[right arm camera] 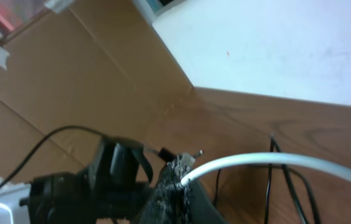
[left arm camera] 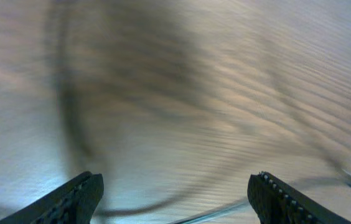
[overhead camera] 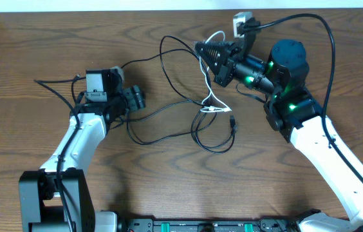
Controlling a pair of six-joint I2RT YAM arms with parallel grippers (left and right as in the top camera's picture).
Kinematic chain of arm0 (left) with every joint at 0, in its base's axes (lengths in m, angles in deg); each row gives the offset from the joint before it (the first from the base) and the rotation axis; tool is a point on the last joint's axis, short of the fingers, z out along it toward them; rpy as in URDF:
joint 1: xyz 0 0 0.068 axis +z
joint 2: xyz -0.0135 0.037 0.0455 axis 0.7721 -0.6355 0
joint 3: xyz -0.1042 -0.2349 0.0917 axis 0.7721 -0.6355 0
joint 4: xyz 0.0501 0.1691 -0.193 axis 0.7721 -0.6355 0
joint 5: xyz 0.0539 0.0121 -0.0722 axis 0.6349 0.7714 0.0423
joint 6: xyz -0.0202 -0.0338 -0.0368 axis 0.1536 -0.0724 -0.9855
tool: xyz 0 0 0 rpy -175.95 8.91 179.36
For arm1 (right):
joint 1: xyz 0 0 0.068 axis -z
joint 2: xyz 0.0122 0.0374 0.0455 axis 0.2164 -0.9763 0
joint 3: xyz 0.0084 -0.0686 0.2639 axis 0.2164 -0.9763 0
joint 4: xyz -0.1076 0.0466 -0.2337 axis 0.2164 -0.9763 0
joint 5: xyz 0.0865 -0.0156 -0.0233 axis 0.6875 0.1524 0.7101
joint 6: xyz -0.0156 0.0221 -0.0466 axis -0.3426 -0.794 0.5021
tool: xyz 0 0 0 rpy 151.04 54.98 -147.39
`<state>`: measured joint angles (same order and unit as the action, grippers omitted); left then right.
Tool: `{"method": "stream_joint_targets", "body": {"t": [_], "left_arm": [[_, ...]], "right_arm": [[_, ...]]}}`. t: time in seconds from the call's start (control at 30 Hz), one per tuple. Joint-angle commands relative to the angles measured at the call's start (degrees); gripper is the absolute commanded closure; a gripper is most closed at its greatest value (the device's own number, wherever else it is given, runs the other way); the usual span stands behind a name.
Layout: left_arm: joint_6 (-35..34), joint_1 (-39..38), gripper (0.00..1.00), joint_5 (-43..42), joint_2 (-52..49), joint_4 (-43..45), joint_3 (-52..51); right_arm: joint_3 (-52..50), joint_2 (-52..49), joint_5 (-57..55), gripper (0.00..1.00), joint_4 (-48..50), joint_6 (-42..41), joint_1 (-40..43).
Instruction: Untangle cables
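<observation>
Right gripper [overhead camera: 206, 53]: closed tight on the white cable, over the far middle of the surface [overhead camera: 33, 38]. In the right wrist view the cord came straight out from between its fingertips.
Left gripper [overhead camera: 135, 98]: jaws wide apart, nothing between them. It was low over the surface on the left, close to the black loops.
White cable [overhead camera: 208, 80]: made a small loop beside the right gripper, then ran toward the near side to a crossing point at mid-surface.
Black cables [overhead camera: 168, 64]: thin strands in wide, loose loops across the middle of the surface. One reached toward the left arm, and others curled below the crossing point, where they met the white cable.
Plug end [overhead camera: 233, 122]: a small dark tip lying on the surface, just right of the lower black loops.
Left wrist view: heavily blurred. Only the two dark fingers and several dark cable strands on the wood could be made out.
</observation>
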<state>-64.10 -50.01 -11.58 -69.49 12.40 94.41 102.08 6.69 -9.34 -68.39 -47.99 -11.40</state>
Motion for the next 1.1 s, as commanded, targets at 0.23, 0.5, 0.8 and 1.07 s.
{"method": "stream_joint_targets", "body": {"t": [0.23, 0.5, 0.8, 1.07], "left_arm": [[2.78, -0.15, 0.11, -26.6, 0.9, 21.66, -0.37], [-28.79, -4.59, 0.09, -29.51, 0.76, 21.24, -0.37], [-49.86, -15.47, 0.08, -20.85, 0.76, 30.56, -0.37], [-51.6, -15.45, 0.07, -21.16, 0.79, 36.09, -0.37]], "right_arm": [[1.33, 0.61, 10.45, 0.99, -3.32, 4.83, 2.67], [1.33, 0.61, 10.43, 0.99, -3.08, 4.79, 2.8], [1.33, 0.61, 10.73, 0.99, -3.15, 4.76, 2.82], [1.33, 0.61, 11.08, 0.99, -3.28, 4.76, 2.8]]}}
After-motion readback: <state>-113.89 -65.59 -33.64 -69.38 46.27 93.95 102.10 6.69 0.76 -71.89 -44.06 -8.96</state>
